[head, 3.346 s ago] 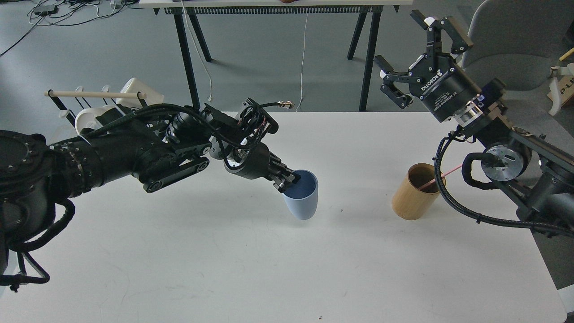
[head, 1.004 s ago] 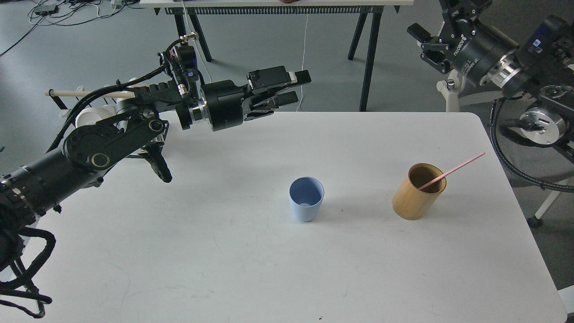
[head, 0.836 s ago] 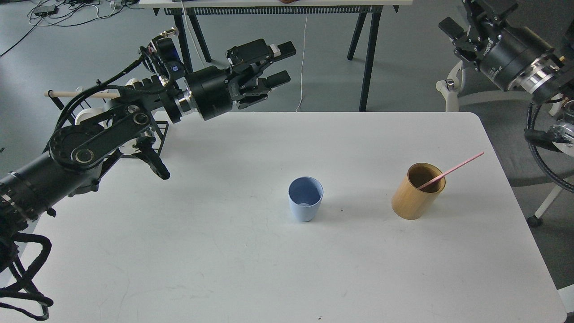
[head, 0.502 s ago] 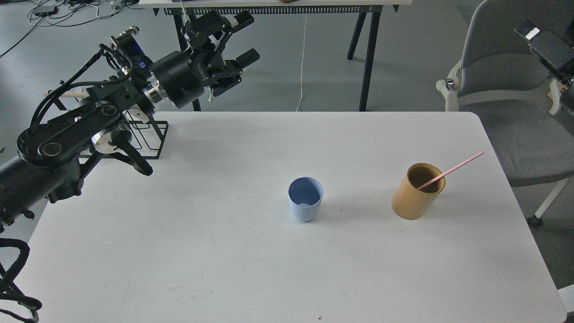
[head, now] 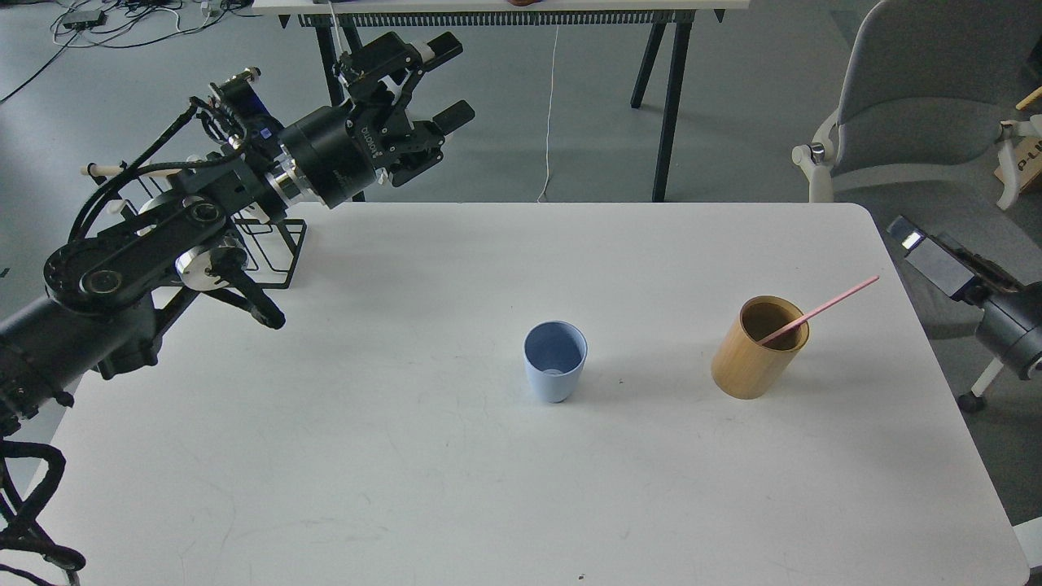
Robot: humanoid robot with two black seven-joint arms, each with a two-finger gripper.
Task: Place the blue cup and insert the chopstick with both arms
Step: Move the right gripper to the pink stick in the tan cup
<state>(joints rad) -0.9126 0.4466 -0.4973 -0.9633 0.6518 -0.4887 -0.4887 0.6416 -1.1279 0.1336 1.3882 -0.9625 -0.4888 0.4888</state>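
The blue cup (head: 555,360) stands upright and alone near the middle of the white table (head: 423,488). The pink chopstick (head: 824,308) leans in a tan bamboo cylinder (head: 755,350) to the cup's right, with its tip pointing up and right. My left gripper (head: 453,80) is open and empty, raised beyond the table's far left edge, well away from the cup. The dark hand of my right arm (head: 969,285) shows at the right edge. Its gripper is partly in view.
A black wire rack (head: 273,244) with white mugs stands at the table's far left, partly behind my left arm. A grey chair (head: 912,106) stands off the far right corner. Black table legs (head: 672,98) stand behind.
My left gripper let go of the cup, which now stands upright, and drew back up and to the left, open. My right arm swung down and out; its gripper is still partly in view.
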